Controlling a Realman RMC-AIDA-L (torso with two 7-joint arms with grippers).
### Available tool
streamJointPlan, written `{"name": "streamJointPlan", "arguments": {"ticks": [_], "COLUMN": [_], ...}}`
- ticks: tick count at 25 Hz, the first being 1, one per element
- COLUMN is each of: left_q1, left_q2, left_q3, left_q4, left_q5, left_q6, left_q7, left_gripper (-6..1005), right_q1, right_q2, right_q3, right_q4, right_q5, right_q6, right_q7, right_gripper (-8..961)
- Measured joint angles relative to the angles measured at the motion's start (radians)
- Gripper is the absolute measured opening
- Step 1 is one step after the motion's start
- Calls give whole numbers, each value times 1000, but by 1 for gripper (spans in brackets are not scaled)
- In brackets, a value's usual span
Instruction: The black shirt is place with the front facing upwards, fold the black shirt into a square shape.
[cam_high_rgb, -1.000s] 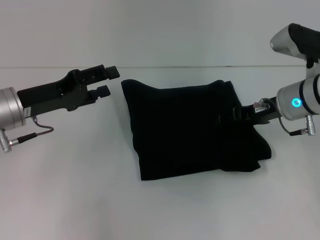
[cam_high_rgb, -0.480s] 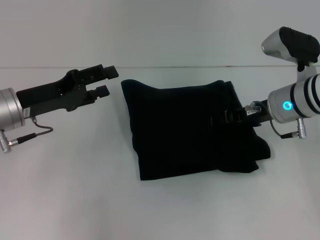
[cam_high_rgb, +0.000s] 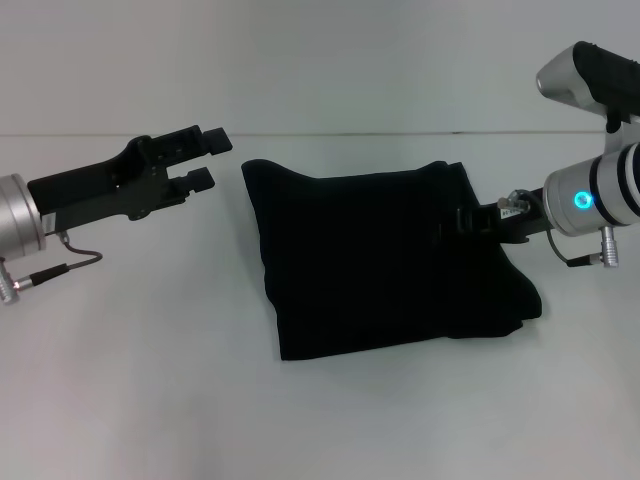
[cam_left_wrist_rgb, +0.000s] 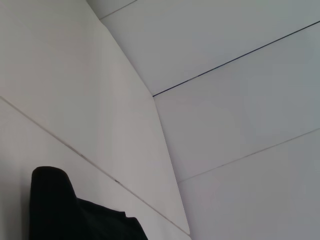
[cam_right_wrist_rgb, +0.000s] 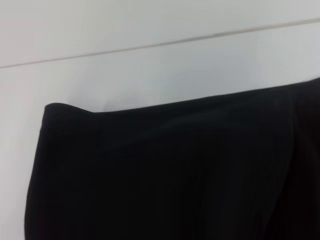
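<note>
The black shirt (cam_high_rgb: 385, 260) is lying in the middle of the white table (cam_high_rgb: 150, 380), already folded into a compact, roughly square bundle with no lettering showing, its edges a little uneven and one lower corner on the robot's right bulging outward past the rest. That loose corner is likely why the right gripper (cam_high_rgb: 455, 222) is sitting low against the shirt's right edge, reaching in over the cloth from the side: it appears to be tidying the last fold. Its dark fingers are blending into the black fabric, so I cannot tell whether they are spread, pressed together or pinching cloth. From the right wrist camera only a smooth expanse of shirt (cam_right_wrist_rgb: 175, 175) with one rounded far corner is showing, which fits a gripper held very near the fabric. The left gripper (cam_high_rgb: 205, 160) is hovering above the table just off the shirt's far left corner, apart from it, with its two fingers spread and nothing between them; it seems to be waiting clear of the work. Judging by the shape, the folding is nearly done, with only squaring of the right side left.
</note>
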Motion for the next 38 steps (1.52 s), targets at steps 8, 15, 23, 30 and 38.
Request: {"name": "streamJointPlan", "arguments": {"ticks": [8, 15, 23, 30, 38], "left_q1": [0, 0, -2, 4, 5], "left_q2": [0, 2, 3, 2, 2], "left_q3": [-9, -11, -12, -24, -28], "left_q4": [0, 0, 0, 2, 0], "left_q5": [-1, -2, -8, -14, -14], "left_q6": [0, 2, 9, 9, 9], "left_q7": [-1, -2, -4, -4, -4], "left_gripper": [754, 754, 754, 754, 754], "right_q1": [10, 2, -1, 6, 3], "right_q2": [1, 1, -14, -23, -27], "right_q3": [-2, 1, -8, -13, -47], "right_q4": [-2, -56, -218, -132, -46], "right_q5": [0, 1, -16, -76, -121], "right_q6": [7, -17, -111, -44, 21], "right_q7": [0, 2, 50, 50, 54], "right_gripper": [199, 113, 84, 83, 100]}}
